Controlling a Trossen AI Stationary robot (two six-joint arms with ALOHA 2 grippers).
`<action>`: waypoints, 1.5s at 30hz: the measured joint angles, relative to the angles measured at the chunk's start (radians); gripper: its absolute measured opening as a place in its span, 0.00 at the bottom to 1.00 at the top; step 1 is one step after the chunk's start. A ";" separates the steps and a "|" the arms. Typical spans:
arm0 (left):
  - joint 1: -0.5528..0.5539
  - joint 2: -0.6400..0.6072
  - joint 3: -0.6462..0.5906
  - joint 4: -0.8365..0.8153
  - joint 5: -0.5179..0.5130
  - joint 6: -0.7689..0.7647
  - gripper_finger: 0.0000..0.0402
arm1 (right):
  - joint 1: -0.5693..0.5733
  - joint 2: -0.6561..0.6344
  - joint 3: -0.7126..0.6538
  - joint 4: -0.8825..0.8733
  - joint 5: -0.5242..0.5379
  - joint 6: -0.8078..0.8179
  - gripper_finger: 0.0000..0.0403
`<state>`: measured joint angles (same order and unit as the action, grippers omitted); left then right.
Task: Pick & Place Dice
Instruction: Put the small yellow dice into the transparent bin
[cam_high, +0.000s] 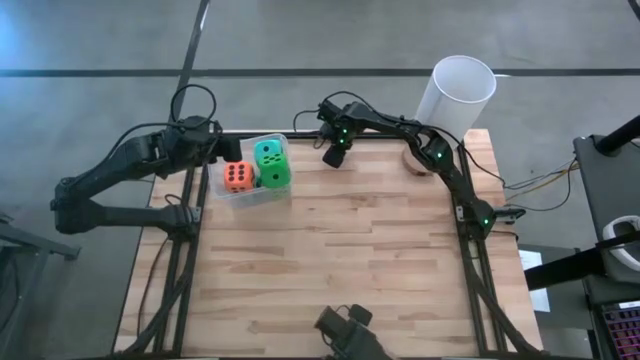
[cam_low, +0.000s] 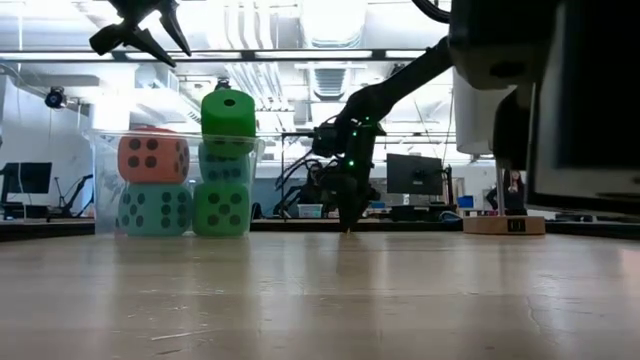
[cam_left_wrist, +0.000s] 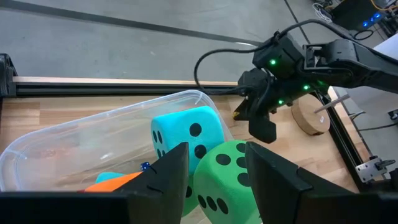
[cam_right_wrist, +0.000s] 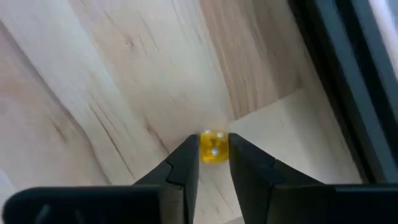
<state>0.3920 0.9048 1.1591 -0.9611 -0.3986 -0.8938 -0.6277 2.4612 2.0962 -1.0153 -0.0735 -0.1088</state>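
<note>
A clear tub at the far left of the table holds soft dice stacked in two piles. An orange die rests on a teal one, and a green die tops the other pile. My left gripper hangs open above the tub, over a green die and a teal die. My right gripper points down at the table's far edge, right of the tub. A tiny yellow die sits between its fingertips. My right gripper has the tiny yellow die's two opposite sides between the free ends of its two fingers. The fingers come from above, pointing almost straight down. The die sits on the wooden table top, and in the low view the fingertips reach the table.
A tall white cylinder stands past the far right corner. A round wooden disc lies near the far edge by the right arm. The black frame rail runs close beside my right gripper. The end of another black robot arm reaches in over the near edge.
</note>
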 joint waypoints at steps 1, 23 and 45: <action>0.000 0.000 0.000 0.000 0.000 0.000 0.40 | 0.000 0.000 -0.002 -0.002 0.000 -0.001 0.22; 0.000 0.000 0.000 0.000 0.008 -0.003 0.41 | 0.007 -0.076 0.005 -0.014 0.028 0.002 0.10; 0.000 0.001 -0.001 0.057 0.167 -0.152 0.40 | 0.301 -0.579 -0.123 0.300 0.085 -0.075 0.10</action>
<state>0.3916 0.9058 1.1580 -0.9043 -0.2320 -1.0454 -0.3262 1.8823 1.9736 -0.7148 0.0113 -0.1841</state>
